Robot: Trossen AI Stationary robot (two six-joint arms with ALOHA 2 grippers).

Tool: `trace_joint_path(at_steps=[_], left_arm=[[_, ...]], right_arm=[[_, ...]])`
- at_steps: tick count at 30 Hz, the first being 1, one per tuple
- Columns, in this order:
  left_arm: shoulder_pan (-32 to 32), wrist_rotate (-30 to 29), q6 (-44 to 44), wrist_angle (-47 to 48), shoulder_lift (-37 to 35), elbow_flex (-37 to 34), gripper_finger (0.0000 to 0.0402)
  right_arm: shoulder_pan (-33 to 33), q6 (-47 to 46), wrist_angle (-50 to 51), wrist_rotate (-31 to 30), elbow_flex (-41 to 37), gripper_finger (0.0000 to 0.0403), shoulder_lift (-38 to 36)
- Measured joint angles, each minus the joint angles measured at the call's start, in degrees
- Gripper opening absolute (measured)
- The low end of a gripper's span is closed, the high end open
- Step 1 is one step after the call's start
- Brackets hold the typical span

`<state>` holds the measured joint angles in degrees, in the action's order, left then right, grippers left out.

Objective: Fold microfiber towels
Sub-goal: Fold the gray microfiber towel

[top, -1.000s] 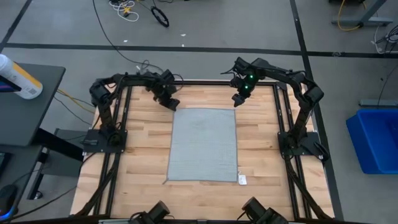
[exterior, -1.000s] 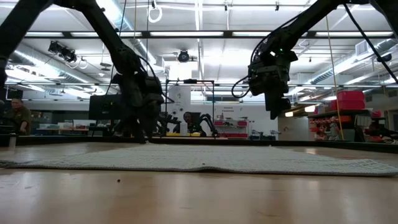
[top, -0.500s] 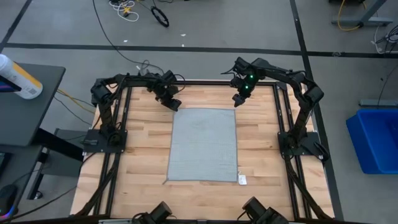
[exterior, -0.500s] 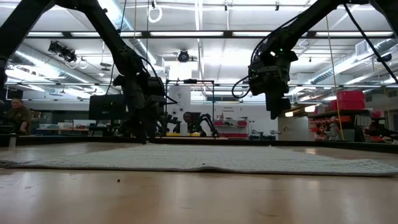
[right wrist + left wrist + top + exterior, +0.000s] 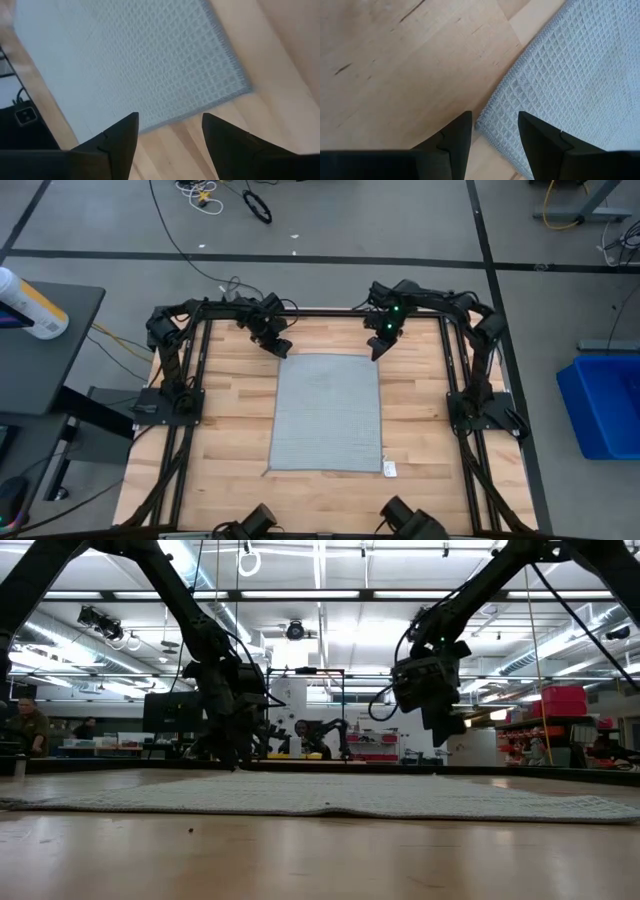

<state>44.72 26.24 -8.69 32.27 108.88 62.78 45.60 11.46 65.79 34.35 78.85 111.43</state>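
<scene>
1. The left gripper [image 5: 279, 349] is holding its jaws apart with nothing between them; in the left wrist view the two dark fingers [image 5: 455, 137] are straddling one far corner of the towel [image 5: 565, 80] from just above it.
2. The right gripper [image 5: 376, 350] is likewise standing with its jaws spread and gripping nothing; in the right wrist view its fingers [image 5: 120, 137] are hanging above the other far corner of the towel [image 5: 145, 65].
3. In the low view the left gripper [image 5: 232, 755] is sitting close to the cloth, while the right gripper [image 5: 440, 732] is hanging clearly higher above it.
4. The towel [image 5: 328, 412] is lying flat and unfolded in the middle of the counter [image 5: 225, 410], its long sides running from the far edge toward the near edge.
5. A small white tag [image 5: 389, 469] is sticking out at the near right corner of the towel.
6. Both arms are reaching in from the counter's left and right sides, one to each far corner.
</scene>
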Motion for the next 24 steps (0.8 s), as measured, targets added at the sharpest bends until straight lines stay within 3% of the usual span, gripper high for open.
trace_joint_path(at_steps=[7,20,24], left_arm=[[0.0,0.2,0.1,-0.2,0.0,0.0,0.0172],[0.0,0.4,0.1,-0.3,0.0,0.0,0.0172],[0.0,0.9,0.1,-0.3,0.0,0.0,0.0172]], right_arm=[[1.1,0.1,0.5,-6.2,0.0,0.0225,2.7],[5.5,-2.0,-0.3,-4.9,0.0,0.0239,8.5],[4.4,-2.2,-0.4,-0.6,0.3,0.0242,10.1]])
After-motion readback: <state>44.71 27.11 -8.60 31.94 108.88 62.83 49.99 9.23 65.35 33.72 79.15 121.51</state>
